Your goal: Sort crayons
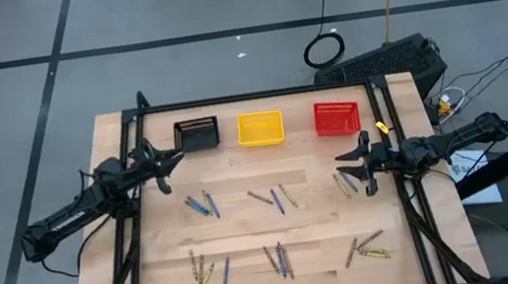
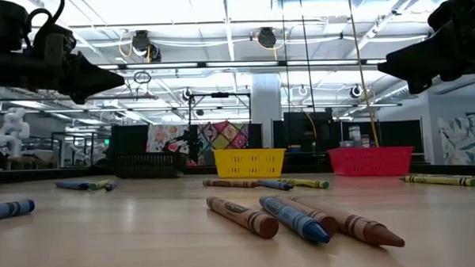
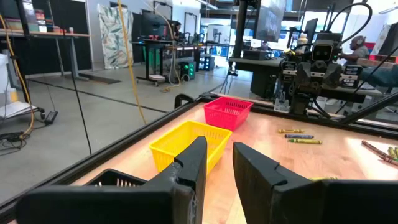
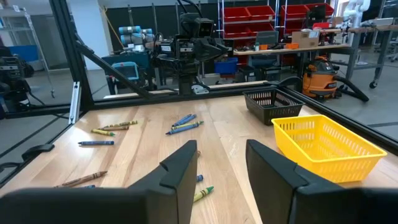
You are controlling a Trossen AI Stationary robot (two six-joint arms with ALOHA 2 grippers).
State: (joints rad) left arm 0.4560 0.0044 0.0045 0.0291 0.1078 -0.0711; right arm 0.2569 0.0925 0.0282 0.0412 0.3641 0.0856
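Blue, yellow-olive and brown crayons lie flat on the wooden table in several small clusters: three in a middle row (image 1: pixel 201 205) (image 1: pixel 274 199) (image 1: pixel 344 183) and three near the front (image 1: pixel 207 270) (image 1: pixel 279 260) (image 1: pixel 368 247). The low view shows a front cluster up close (image 2: pixel 296 217). My left gripper (image 1: pixel 167 171) hovers open and empty above the table's left side, near the black bin. My right gripper (image 1: pixel 345 167) hovers open and empty at the right, beside the right middle cluster. Both point toward the table's middle, well above the table (image 2: pixel 113 77) (image 2: pixel 386 65).
Three small bins stand in a row along the far edge: black (image 1: pixel 197 133), yellow (image 1: pixel 260 128), red (image 1: pixel 336 118). A black frame (image 1: pixel 257 95) runs around the table. Bare wood lies between the clusters. Cables and a dark case sit on the floor beyond.
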